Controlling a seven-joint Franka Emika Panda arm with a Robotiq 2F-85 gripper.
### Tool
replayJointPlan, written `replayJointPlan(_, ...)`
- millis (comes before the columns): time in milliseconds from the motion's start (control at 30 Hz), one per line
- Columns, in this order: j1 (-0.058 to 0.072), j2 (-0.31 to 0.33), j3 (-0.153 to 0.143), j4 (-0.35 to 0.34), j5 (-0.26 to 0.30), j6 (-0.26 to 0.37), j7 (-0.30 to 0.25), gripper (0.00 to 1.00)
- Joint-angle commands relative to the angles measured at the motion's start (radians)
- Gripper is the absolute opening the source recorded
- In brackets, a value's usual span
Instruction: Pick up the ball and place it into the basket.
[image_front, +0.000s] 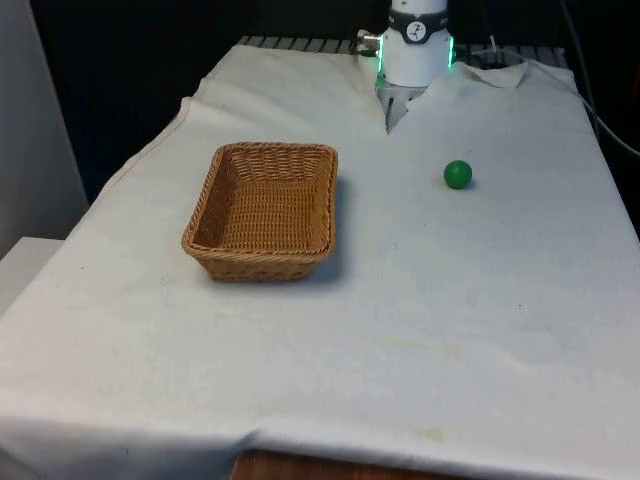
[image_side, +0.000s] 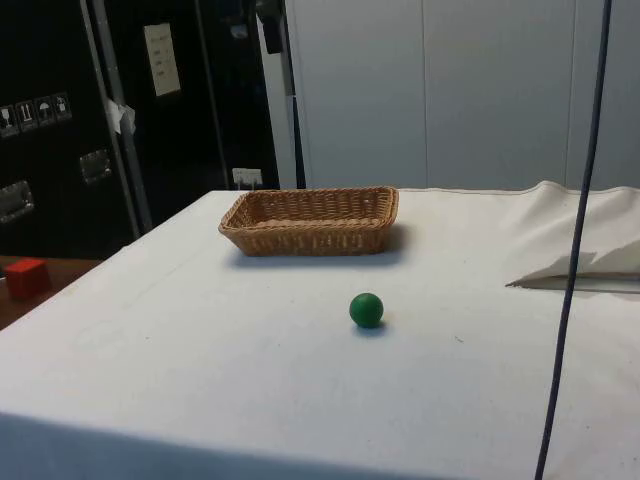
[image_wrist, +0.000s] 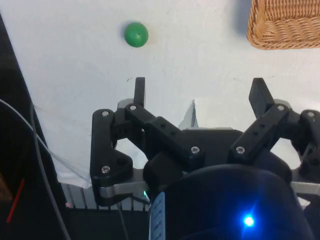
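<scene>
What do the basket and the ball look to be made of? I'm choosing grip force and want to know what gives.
The basket looks like woven wicker or rattan, tan and matte: the strands and braided rim are visible. The ball is a plain green sphere with a smooth, dull surface, possibly rubber, foam or plastic; its look doesn't settle which.

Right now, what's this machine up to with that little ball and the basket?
Nothing is being held yet. The gripper hangs open above the white cloth. The green ball lies by itself on the cloth, apart from the wicker basket, which has nothing in it. The pickup has not begun.
</scene>
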Motion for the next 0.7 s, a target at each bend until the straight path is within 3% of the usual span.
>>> replayJointPlan(0,0.001,-0.015,0.000,-0.014,-0.008,0.011,0.004,1.00)
replayJointPlan(400,0.001,-0.095,0.013,-0.101,-0.035,0.058,0.018,1.00)
replayJointPlan(433,0.000,-0.079,0.011,-0.085,-0.020,0.039,0.006,1.00)
replayJointPlan(667,0.000,-0.152,0.024,-0.171,-0.063,0.100,0.035,1.00)
